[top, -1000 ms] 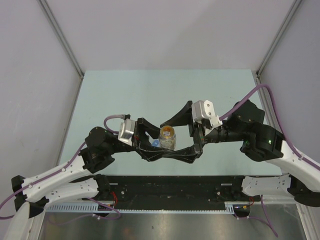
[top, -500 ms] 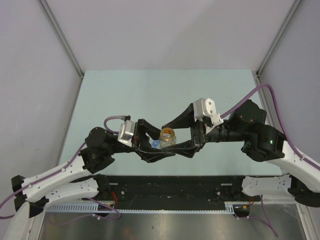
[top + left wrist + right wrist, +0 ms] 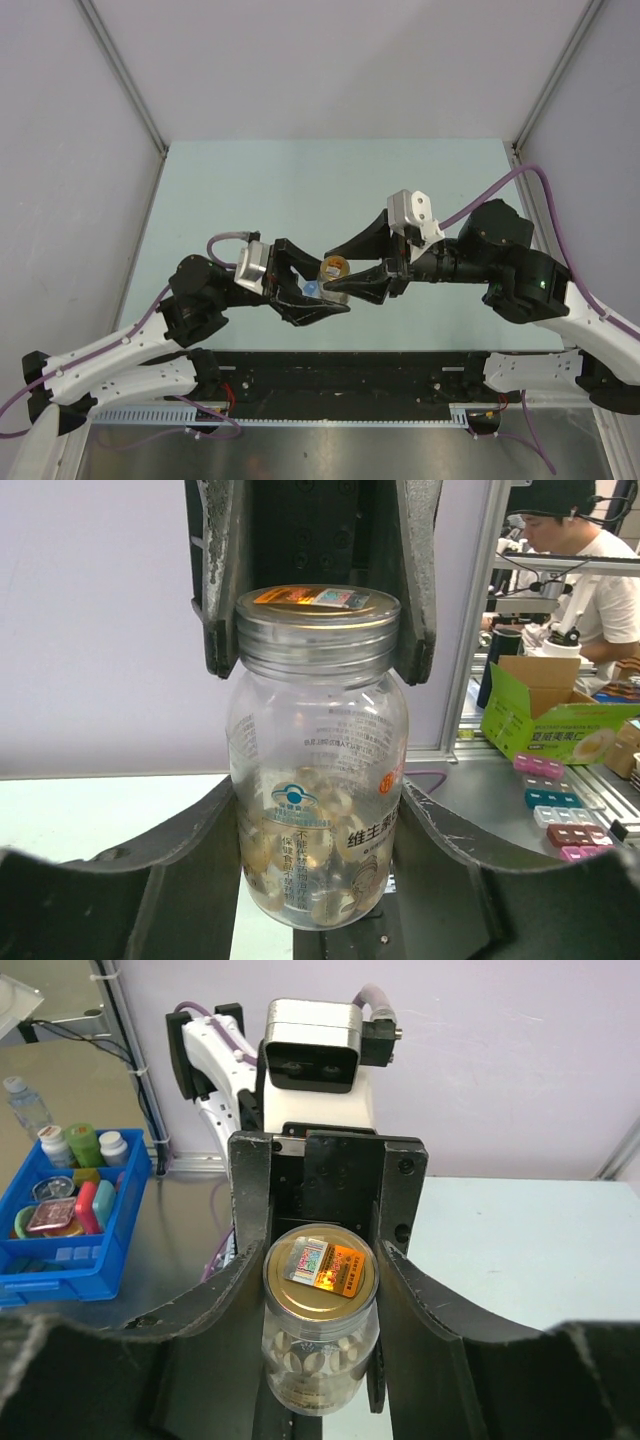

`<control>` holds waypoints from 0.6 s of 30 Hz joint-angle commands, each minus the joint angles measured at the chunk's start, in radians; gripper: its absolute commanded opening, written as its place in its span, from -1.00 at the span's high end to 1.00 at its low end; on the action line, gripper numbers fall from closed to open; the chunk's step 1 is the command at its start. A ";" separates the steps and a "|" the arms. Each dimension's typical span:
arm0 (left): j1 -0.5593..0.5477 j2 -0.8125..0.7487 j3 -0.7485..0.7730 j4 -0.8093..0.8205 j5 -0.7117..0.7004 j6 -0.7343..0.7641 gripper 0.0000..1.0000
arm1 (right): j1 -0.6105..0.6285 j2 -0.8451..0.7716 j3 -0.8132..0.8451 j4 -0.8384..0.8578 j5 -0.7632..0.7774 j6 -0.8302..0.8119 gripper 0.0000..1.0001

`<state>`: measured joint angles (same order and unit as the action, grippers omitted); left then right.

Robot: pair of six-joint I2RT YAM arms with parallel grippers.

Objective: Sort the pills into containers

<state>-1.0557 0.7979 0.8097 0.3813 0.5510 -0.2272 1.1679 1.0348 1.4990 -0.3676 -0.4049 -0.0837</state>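
The jar (image 3: 318,780) between the fingers of the left gripper (image 3: 315,805) has print on its clear wall, facing that gripper's camera. The largest characters read 维生素, low on the jar, close to the finger on the right of the wrist view. Nearer the other finger is a blue hat-shaped mark (image 3: 292,796) with four white characters under it, seemingly 保健食品. The finer columns around it are too small to read. The lid (image 3: 318,630), at the end far from the gripper, bears an orange-and-white sticker (image 3: 315,597). Seen from the right gripper (image 3: 322,1260), which has the sticker directly between its fingers, its print is also illegible. Well beyond the jar, a green box (image 3: 545,720) carries a line of blurred Chinese characters.
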 commanded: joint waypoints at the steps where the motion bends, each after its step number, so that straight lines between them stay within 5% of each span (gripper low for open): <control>1: 0.008 -0.022 0.000 0.031 -0.129 0.002 0.99 | 0.013 -0.012 0.010 -0.004 0.075 0.039 0.80; 18: 0.008 0.050 0.057 0.018 -0.460 0.094 0.99 | 0.055 0.117 0.079 -0.034 0.863 0.128 0.90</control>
<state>-1.0466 0.8310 0.8001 0.3634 0.2165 -0.2176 1.2205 1.1183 1.5444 -0.3935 0.1417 0.0036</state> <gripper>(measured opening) 0.571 0.478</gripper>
